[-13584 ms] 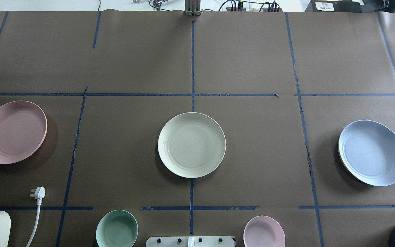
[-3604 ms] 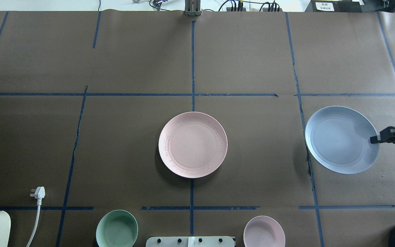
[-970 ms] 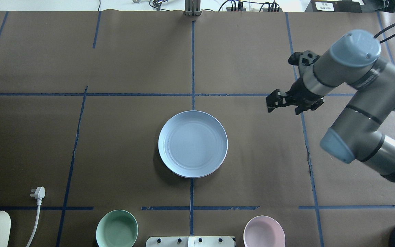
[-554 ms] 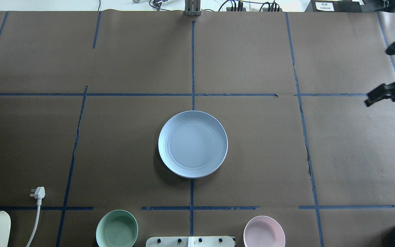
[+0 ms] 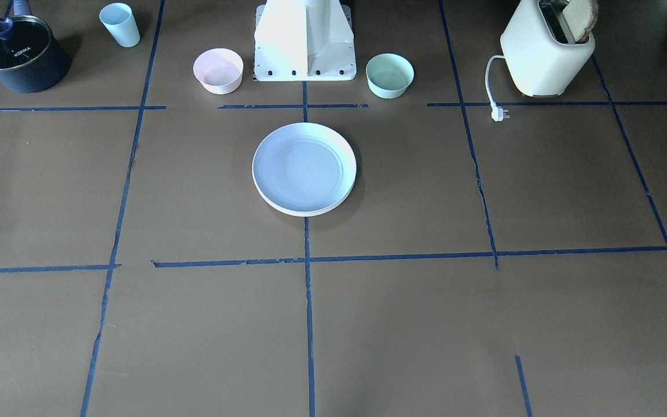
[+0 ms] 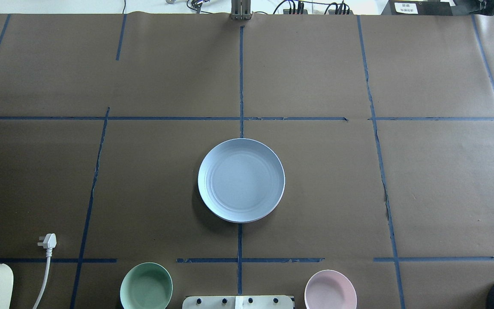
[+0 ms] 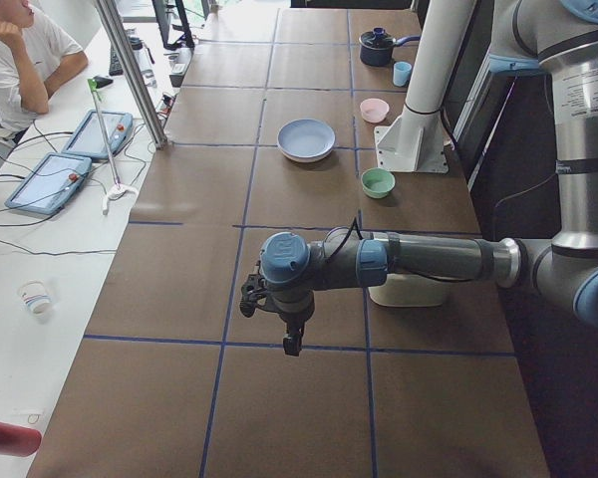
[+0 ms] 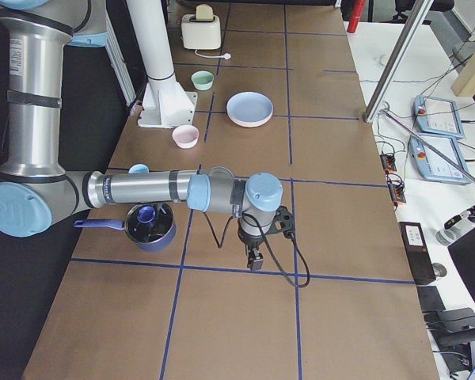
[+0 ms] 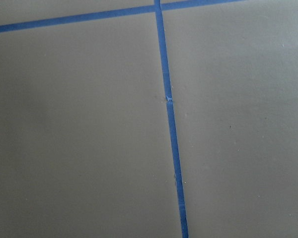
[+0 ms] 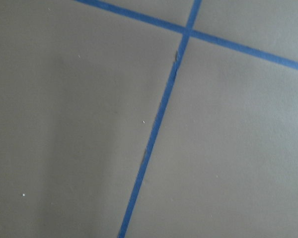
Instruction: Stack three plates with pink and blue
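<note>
The light blue plate [image 6: 241, 180] lies on top of a stack at the table's middle, and it also shows in the front-facing view [image 5: 303, 167]. The pink and cream-white plates are under it; only a thin pale rim edge [image 5: 309, 214] shows below it. My left gripper [image 7: 292, 345] shows only in the exterior left view, pointing down over bare table far from the stack; I cannot tell if it is open. My right gripper [image 8: 254, 260] shows only in the exterior right view, likewise pointing down, far from the stack, state unclear. Both wrist views show only brown table and blue tape.
A mint bowl [image 6: 146, 286] and a small pink bowl [image 6: 330, 289] stand near the robot's base. A toaster [image 5: 545, 49] with its white plug [image 6: 48, 241] is on my left. A dark pot [image 5: 18, 55] and a light blue cup [image 5: 120, 24] are on my right.
The pink plate, then the blue plate, came onto the cream-white plate at the middle. In the last second my right arm drew back to the right and left the overhead view.
</note>
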You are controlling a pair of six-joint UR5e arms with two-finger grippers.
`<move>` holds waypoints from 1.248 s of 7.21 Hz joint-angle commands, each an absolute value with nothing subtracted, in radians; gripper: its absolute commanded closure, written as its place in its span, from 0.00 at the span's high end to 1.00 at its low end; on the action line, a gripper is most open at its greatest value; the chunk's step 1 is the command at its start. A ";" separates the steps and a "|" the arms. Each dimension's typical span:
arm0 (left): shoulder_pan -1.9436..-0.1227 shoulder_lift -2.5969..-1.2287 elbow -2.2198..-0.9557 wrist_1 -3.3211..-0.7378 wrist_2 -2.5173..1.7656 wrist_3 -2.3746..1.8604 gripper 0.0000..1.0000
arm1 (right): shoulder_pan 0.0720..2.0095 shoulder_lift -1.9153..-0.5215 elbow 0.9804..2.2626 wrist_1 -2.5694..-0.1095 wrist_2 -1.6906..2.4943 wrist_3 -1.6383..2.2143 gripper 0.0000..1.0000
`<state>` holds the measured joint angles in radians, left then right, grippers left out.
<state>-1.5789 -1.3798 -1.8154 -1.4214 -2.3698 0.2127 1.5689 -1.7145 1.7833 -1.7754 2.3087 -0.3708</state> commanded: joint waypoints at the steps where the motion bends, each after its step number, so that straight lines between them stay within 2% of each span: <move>1: -1.578 -1.378 -1.803 -1.419 -2.362 0.209 1.00 | 1.608 -1.776 1.787 -1.796 2.313 -0.394 1.00; 9: -1.578 -1.362 -1.802 -1.417 -2.359 0.212 1.00 | 1.608 -1.776 1.798 -1.796 2.315 -0.396 1.00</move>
